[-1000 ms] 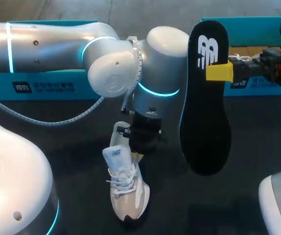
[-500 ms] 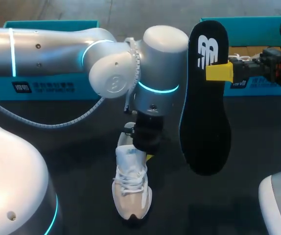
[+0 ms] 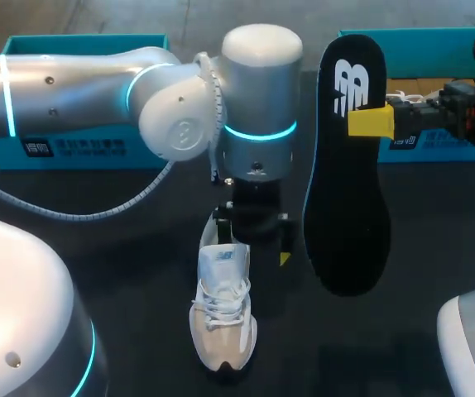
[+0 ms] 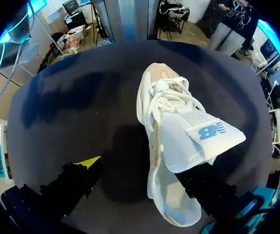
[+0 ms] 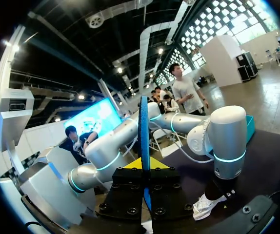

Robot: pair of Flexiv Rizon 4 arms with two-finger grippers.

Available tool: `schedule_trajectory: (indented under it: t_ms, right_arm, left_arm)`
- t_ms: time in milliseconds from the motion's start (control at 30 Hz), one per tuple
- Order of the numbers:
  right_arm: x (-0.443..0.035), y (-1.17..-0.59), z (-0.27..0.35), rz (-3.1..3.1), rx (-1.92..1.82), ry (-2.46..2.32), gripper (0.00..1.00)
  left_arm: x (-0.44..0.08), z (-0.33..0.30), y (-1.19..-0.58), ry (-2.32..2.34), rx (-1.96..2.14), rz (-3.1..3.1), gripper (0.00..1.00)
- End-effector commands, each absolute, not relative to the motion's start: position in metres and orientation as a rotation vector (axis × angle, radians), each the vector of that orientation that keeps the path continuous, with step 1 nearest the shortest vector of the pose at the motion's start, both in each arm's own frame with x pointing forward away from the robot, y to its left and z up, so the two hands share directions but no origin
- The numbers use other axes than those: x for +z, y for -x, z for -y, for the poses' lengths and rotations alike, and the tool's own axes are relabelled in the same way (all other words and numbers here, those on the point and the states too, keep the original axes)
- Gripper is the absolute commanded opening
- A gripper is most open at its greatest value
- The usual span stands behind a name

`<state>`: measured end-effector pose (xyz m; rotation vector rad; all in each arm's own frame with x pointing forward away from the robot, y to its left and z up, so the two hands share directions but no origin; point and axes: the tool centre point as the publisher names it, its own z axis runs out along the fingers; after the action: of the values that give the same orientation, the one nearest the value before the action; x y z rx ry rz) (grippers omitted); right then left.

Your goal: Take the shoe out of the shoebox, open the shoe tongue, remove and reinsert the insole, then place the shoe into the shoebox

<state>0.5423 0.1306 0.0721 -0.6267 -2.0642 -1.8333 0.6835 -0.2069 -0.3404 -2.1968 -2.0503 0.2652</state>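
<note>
A white and beige shoe (image 3: pixel 221 318) stands on its sole on the dark table (image 3: pixel 113 248), toe toward the near edge. Its tongue (image 4: pixel 209 135) is pulled up and back. My left gripper (image 3: pixel 251 246) hangs over the heel, open wide. In the left wrist view the left gripper (image 4: pixel 142 168) straddles the shoe's (image 4: pixel 167 122) heel end, one yellow fingertip (image 4: pixel 89 162) well clear of it. The black insole (image 3: pixel 349 190) hangs upright in the air to the right, with my right gripper (image 3: pixel 370 122) shut on its right edge. In the right wrist view the insole (image 5: pixel 144 127) shows edge-on between the right gripper's (image 5: pixel 143 165) fingers.
A teal box (image 3: pixel 80 145) lies at the back left behind my left arm. A second teal box (image 3: pixel 424 45), open with brown paper inside, stands at the back right behind the right gripper. Dark table stretches around the shoe.
My left gripper has opened and let go of the shoe's side wall, and its wrist has turned. The shoe shifted right and settled upright. The right arm and insole have not moved.
</note>
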Motion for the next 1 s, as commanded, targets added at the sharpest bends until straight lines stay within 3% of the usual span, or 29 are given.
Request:
schedule_trajectory:
  t_ms: [33,1000]
  right_arm:
    - [0.072,-0.53,-0.142,2.067,-1.879,0.695,0.0]
    - [0.072,-0.53,-0.142,2.067,-1.879,0.695,0.0]
  left_arm:
    - [-0.323,0.198,-0.69,2.222,0.424,2.125,1.0]
    - [-0.206,0.183,-0.739,2.103,1.899,2.302,1.0]
